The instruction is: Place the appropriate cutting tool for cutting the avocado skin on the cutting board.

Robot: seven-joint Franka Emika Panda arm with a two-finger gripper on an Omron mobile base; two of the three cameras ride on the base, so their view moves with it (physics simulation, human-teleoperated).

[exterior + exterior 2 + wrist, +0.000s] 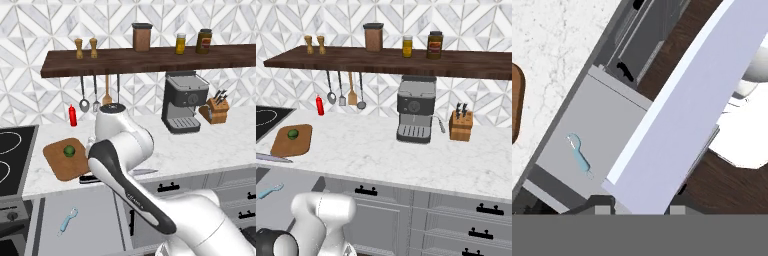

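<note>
The cutting board [59, 164] lies on the marble counter beside the stove, with the avocado [69, 150] on its far part. My gripper holds the knife above the counter's front edge just right of the board: its black handle [89, 179] and silver blade [145, 172] show on either side of my arm. From the right base view I see the board [286, 144], the avocado [293, 133] and the knife's blade [273, 158]. In the hand view my gripper [640, 208] holds the knife between its tips, looking down past the counter edge, with the board's corner [515, 107] at the left.
A light-blue peeler [67, 220] [579, 156] lies in the open drawer below the board. Farther right on the counter stand a coffee machine [182, 102] and a knife block [215, 110]. A red bottle [73, 115] stands at the wall; utensils hang under the shelf.
</note>
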